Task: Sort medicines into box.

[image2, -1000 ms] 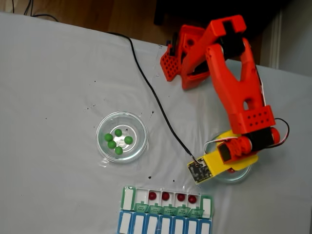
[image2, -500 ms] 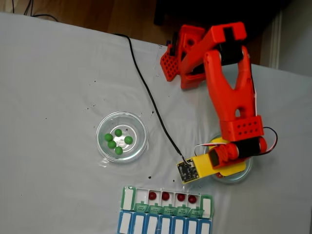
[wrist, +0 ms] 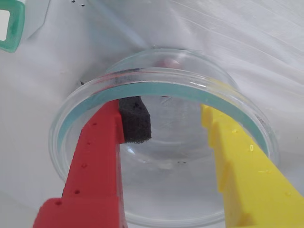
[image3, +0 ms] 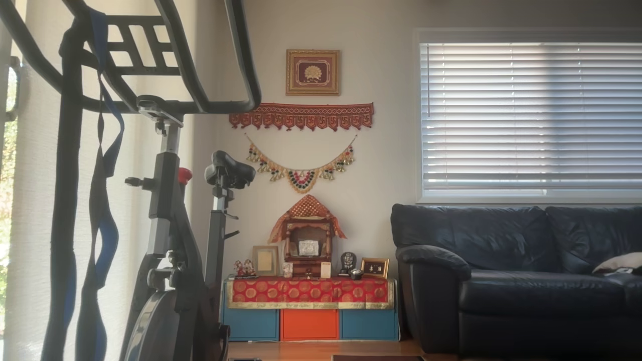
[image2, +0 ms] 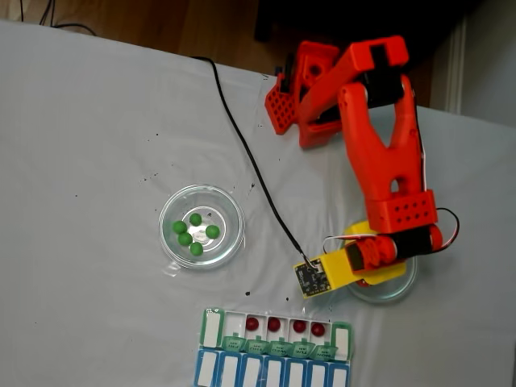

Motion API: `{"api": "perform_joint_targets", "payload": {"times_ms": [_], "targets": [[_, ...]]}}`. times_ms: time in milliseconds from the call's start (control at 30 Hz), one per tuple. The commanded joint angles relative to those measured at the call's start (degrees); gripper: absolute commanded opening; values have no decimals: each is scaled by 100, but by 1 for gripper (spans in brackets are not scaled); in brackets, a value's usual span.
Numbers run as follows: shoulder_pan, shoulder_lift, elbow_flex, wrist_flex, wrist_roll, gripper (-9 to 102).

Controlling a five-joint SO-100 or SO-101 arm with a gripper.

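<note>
Wrist view looks down between the spread jaws of the gripper (wrist: pixel 164 126), a red finger (wrist: pixel 95 156) with a black foam pad (wrist: pixel 135 118) on the left and a yellow finger (wrist: pixel 242 161) on the right, both reaching into a clear round glass dish (wrist: pixel 76 109). At the dish's far side a small dark red pill (wrist: pixel 167 62) shows through the glass, blurred by the rim; I cannot tell whether more lie beside it. The jaws hold nothing.

In the fixed view the gripper (image2: pixel 367 270) hangs over that same dish (image2: pixel 401 289) at the right of the white table (image2: pixel 89 121). The pill organizer (image2: pixel 345 343) sits just near of it, four dark red pills (image2: pixel 274 324) already in its green-lidded row. Well apart to the left, a second glass dish (image2: pixel 234 238) holds five green pills (image2: pixel 194 235).

The remaining red pill is probably very light, hard, smooth and round, so it should roll and skid on the slick glass and could squirt out of a lopsided pinch. The likely best hold is across its widest middle, foam pad on one side, closing slowly and gently. The glass dish is fragile and free to slide, so the fingers should not press on its rim.
</note>
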Motion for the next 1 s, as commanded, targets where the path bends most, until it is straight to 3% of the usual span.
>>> {"api": "perform_joint_targets", "payload": {"times_ms": [0, 967], "targets": [[-79, -9, -53, 18, -53, 22], [53, -123, 44, -571, -439, 15]]}}
